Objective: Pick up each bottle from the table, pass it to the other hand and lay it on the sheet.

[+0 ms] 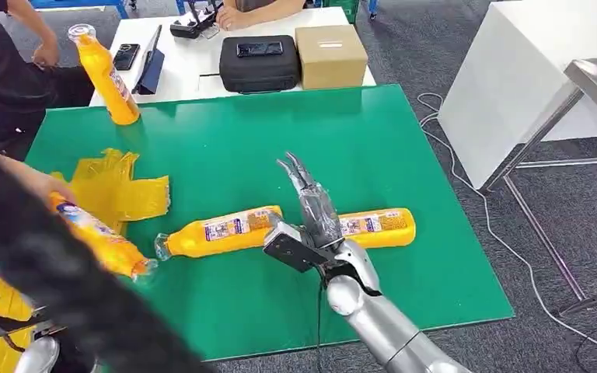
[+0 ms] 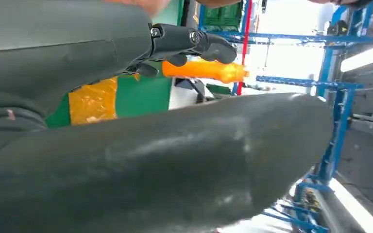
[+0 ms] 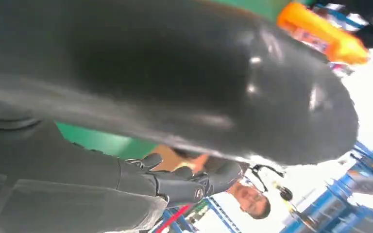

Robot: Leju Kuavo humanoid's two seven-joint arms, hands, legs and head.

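Observation:
Four orange bottles show in the head view. One stands upright (image 1: 106, 74) at the green table's (image 1: 280, 140) far left corner. One (image 1: 218, 231) lies in the middle. Another (image 1: 378, 226) lies just right of it, partly hidden by my right hand (image 1: 311, 208), which hovers over its neck end with fingers stretched out and nothing held. A fourth bottle (image 1: 97, 237) is held over the crumpled yellow sheet (image 1: 120, 190) in a person's hand (image 1: 40, 183). My left hand (image 1: 1, 318) is raised at the near left, fingers (image 2: 194, 41) apart and empty.
A blurred dark thing close to the camera crosses the near left, over the sheet and my left arm. Behind the green table a white table holds a black case (image 1: 259, 64), a cardboard box (image 1: 330, 56), a phone and a tablet. Another white table (image 1: 528, 70) stands at the right.

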